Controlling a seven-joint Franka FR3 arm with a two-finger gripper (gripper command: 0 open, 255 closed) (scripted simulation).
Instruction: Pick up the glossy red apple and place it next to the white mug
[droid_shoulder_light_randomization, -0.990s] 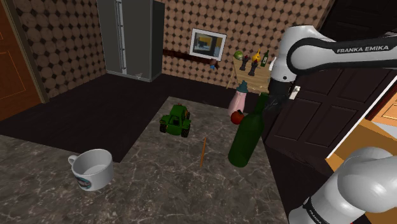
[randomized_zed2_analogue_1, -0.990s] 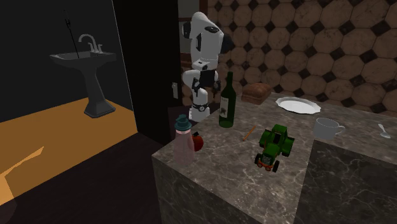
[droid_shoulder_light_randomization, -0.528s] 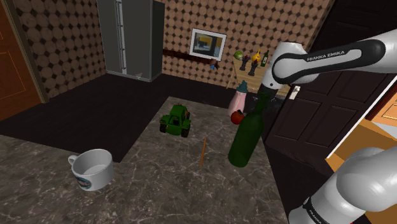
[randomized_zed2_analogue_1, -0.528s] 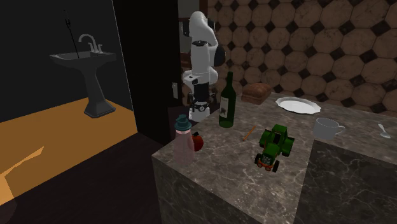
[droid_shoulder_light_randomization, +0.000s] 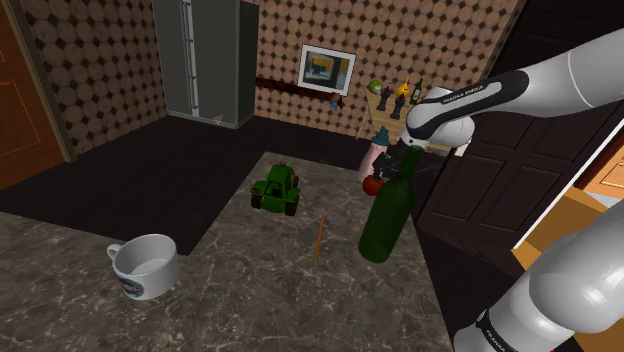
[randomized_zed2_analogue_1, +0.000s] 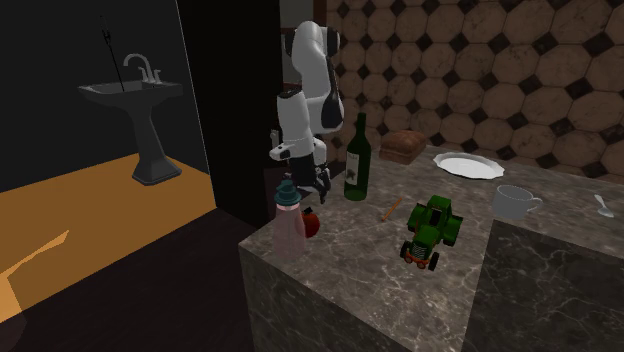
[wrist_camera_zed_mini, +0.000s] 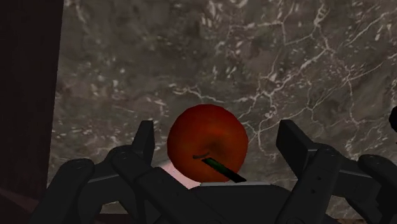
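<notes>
apple (droid_shoulder_light_randomization: 372, 184) located right of centre in the shoulder view, resting on the dark marble counter (droid_shoulder_light_randomization: 270, 300) near its far edge. it is red, with a short stem seen in the wrist view. in the second exterior view the apple (randomized_zed2_analogue_1: 310, 222) lies at the counter's left corner, left of centre in the frame, just beside a pink bottle (randomized_zed2_analogue_1: 288, 228) with a blue-green cap.

gripper (droid_shoulder_light_randomization: 392, 168) hangs over the apple, partly hidden behind the neck of a tall green bottle (droid_shoulder_light_randomization: 385, 215) in the shoulder view. in the second exterior view the gripper (randomized_zed2_analogue_1: 318, 186) sits above the apple, not on it. the wrist view shows the jaws of the gripper (wrist_camera_zed_mini: 216, 135) spread wide, with the apple (wrist_camera_zed_mini: 207, 143) between the two black fingers and bare counter (wrist_camera_zed_mini: 191, 63) visible on either side of it. no contact with the fruit is seen.

mug (droid_shoulder_light_randomization: 145, 265), white, stands upright at lower left of the shoulder view, well apart from the apple. between them are a green toy tractor (droid_shoulder_light_randomization: 277, 190) and a thin stick (droid_shoulder_light_randomization: 319, 238) lying flat. in the second exterior view the mug (randomized_zed2_analogue_1: 515, 201) is at right, with a white plate (randomized_zed2_analogue_1: 468, 165) behind it.
</notes>
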